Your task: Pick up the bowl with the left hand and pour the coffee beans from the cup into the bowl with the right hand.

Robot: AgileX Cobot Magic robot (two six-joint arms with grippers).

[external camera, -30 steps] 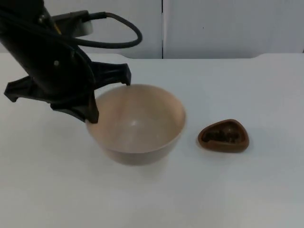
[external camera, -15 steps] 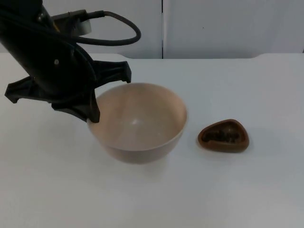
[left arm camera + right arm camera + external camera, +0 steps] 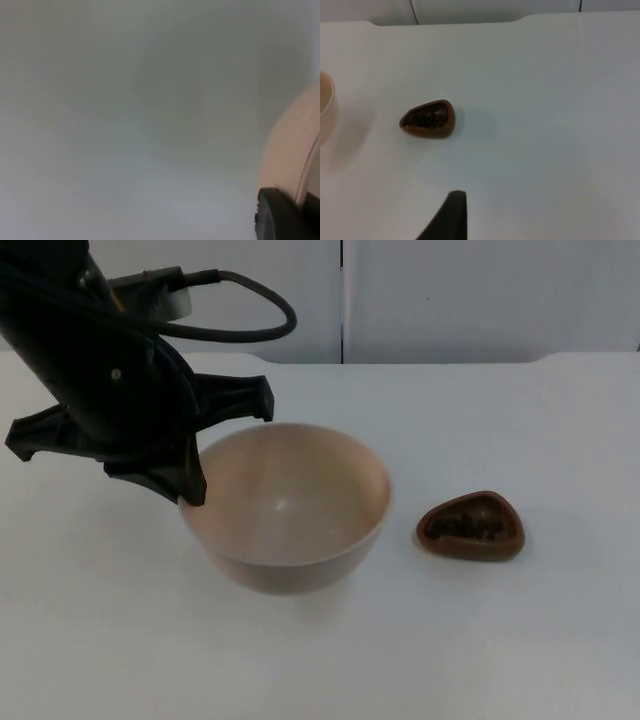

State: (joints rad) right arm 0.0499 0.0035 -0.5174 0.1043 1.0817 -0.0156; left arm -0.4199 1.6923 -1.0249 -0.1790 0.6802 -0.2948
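Note:
A beige bowl [image 3: 285, 505] is held up above the middle of the table in the top view, and my left gripper [image 3: 192, 485] is shut on its left rim. The left wrist view has the bowl's wall [image 3: 295, 145] right beside a black fingertip [image 3: 280, 215]. To the right of the bowl, apart from it, stands a small brown cup [image 3: 470, 527] with dark coffee beans inside. The right wrist view looks down on this cup [image 3: 427, 118] and on the bowl's edge [image 3: 326, 112]. My right gripper [image 3: 451, 215] waits above the table, some way short of the cup.
The white table top [image 3: 520, 640] runs back to the grey partition wall [image 3: 480, 300]. Bare table lies in front of and to the right of the cup.
The bowl and my left gripper have hardly moved. The cup has not moved.

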